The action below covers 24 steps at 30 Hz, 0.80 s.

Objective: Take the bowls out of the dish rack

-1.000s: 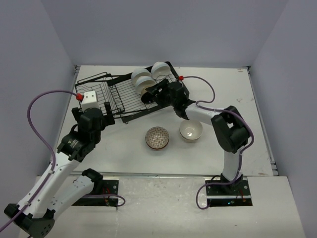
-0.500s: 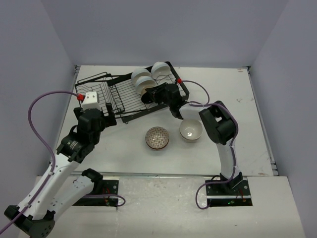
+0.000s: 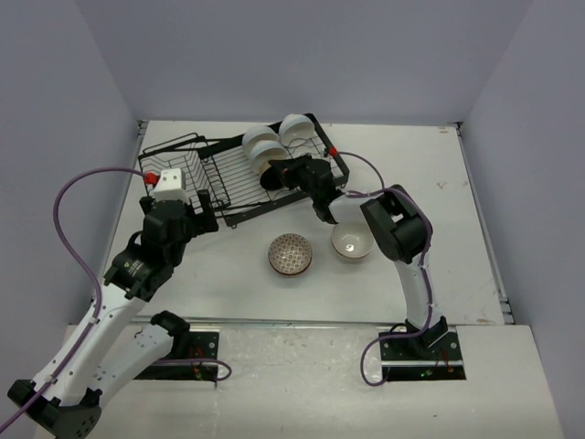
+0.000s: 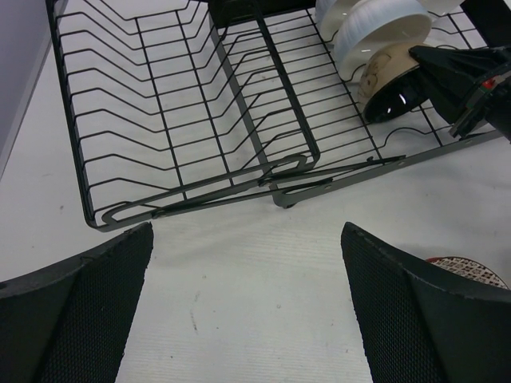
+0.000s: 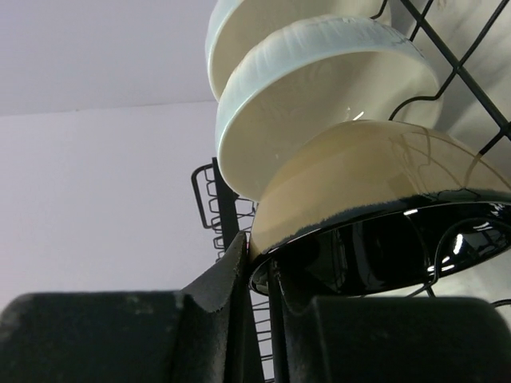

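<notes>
Closest to me, two bowls sit on the table in front of the rack. One is a speckled bowl (image 3: 291,253). Just beside it, on its right, is a pale bowl (image 3: 352,242). Both stand the right way up, so I think that part of the job is done.

A little farther in, the left claw (image 3: 195,203) hangs by the near edge of the dish rack (image 3: 183,169), at the basket end. Its fingers are spread wide and hold nothing. Its own camera shows only bare table between them, with rack wires beyond. The left arm runs back from its base to a sharp bend in the middle, then forward.

The right arm reaches forward with an open bend. Its elbow pokes out near the pale bowl, and its front part points back and to the left, into the rack. There the right claw (image 3: 277,176) has pinched the rim of the tan bowl (image 5: 359,183). This bowl is dark and shiny inside and stands on its edge between the wires. The two fingers are squeezed in narrow, one on each side of the rim. The bowl is not lifted out yet.

Right behind the tan bowl lean the white bowls (image 3: 259,139), stacked close like plates. At the far corner of the rack is another white bowl (image 3: 294,126).

So I count two bowls out and at least four not yet out. I guess the job is less than half done, and pulling the tan bowl free looks like the step in hand.
</notes>
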### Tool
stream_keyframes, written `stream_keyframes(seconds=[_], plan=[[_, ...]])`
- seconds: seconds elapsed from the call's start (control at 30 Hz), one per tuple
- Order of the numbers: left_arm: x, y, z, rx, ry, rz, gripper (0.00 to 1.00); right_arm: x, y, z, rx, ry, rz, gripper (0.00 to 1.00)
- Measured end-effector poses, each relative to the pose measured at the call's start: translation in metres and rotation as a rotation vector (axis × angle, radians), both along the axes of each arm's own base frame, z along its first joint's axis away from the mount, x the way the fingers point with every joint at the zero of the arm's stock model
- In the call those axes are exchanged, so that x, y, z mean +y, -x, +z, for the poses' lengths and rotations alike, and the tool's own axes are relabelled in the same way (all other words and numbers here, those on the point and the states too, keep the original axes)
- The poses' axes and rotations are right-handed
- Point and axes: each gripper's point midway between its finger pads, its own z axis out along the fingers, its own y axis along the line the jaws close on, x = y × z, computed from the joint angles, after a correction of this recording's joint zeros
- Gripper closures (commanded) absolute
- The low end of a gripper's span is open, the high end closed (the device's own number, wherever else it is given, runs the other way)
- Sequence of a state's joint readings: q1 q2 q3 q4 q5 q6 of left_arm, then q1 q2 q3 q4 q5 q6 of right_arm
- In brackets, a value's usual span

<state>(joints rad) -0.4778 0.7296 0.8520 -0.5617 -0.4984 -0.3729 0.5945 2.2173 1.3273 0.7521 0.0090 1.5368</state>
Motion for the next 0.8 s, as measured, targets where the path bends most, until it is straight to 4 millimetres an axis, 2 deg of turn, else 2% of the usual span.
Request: stream_keyframes(seconds=[0.13,0.43,0.8], plan=[[-0.003,0.0,-0.002,0.003,0.004,-0.015,0.0,-0.001,0.001,0.002,-0.017,-0.021,-0.002,1.0],[-0.007,-0.001,-0.003,0.001,0.009,-0.035,0.0,-0.001,0.0,0.007,-0.09,-0.069,0.005,1.0],[-0.008,-0.001,-0.004,0.004,0.004,-0.049,0.0,0.004,0.008,0.015,-0.242,-0.132,0.092,1.0]])
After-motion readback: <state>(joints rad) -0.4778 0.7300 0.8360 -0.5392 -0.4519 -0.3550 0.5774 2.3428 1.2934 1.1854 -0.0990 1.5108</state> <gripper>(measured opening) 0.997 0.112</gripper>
